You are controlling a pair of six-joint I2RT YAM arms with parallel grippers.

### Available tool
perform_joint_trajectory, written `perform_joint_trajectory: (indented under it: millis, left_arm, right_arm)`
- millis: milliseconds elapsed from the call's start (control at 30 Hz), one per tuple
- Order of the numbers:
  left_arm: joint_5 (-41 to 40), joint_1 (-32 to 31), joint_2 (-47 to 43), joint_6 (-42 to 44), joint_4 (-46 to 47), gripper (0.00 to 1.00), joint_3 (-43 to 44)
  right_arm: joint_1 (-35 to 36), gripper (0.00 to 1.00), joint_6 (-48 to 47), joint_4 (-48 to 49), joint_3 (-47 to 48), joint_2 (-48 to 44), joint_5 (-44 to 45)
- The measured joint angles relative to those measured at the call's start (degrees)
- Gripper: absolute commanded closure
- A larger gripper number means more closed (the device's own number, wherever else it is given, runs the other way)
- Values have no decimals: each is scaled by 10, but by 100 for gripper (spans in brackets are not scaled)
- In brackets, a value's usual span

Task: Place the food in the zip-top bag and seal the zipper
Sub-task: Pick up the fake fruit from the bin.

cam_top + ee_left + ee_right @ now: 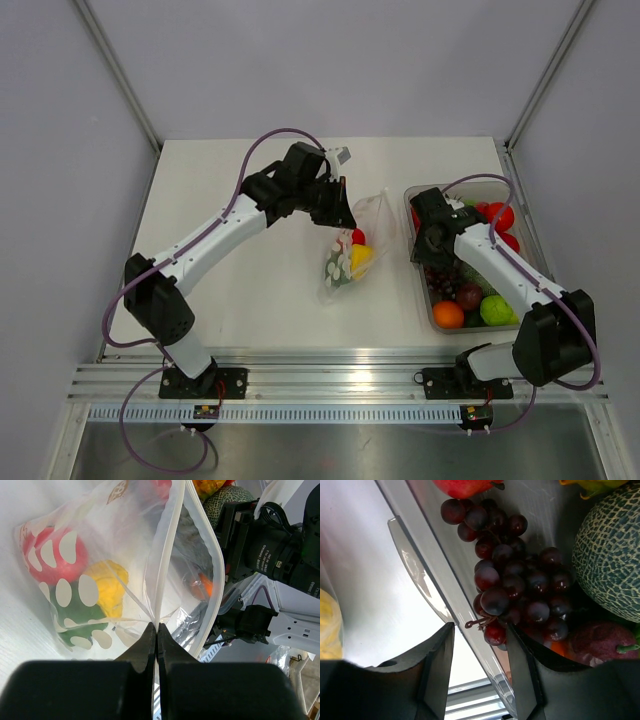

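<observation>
The work in hand looked like loading, with sealing yet to come. The left fingers (142,647) were closed flat on the mouth edge of the zip-top bag (350,250). They pinched it at the zipper (167,555) and held that end lifted, so the mouth gaped toward the tray (427,587). The bag lay on the surface (250,290) between the two arms. Inside it sat a red piece (47,550), a yellow piece (107,587) and a green piece (75,612).

The right fingers (437,665) stood partly open and gripped nothing. They hung low at the tray's near wall, and the stem end of the grape bunch (520,580) sat just ahead of the gap between them. A netted melon (615,550) lay beside the grapes, and more fruit remained in the tray.

The next move probably called for the right fingers to clear the wall and settle around the body of the bunch. They would need to close on enough grapes that it did not slip. The carry to the bag would then need a straight drop into a narrow, floppy opening. The left fingers would have to hold the mouth open for that drop.
</observation>
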Motion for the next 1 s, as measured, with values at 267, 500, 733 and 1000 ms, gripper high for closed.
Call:
perform_joint_trajectory:
  millis: [267,500,733,1000]
  left_arm:
    - [1,0,0,0,7,100,-4]
    - [2,0,0,0,13,100,-13]
    - [4,0,0,0,18,100,-14]
    - [5,0,0,0,19,100,-14]
  right_arm:
    - [16,57,10,0,8,14,22]
    - [16,60,15,0,8,14,35]
    - [19,59,16,0,8,15,43]
    - [24,68,17,-4,8,18,50]
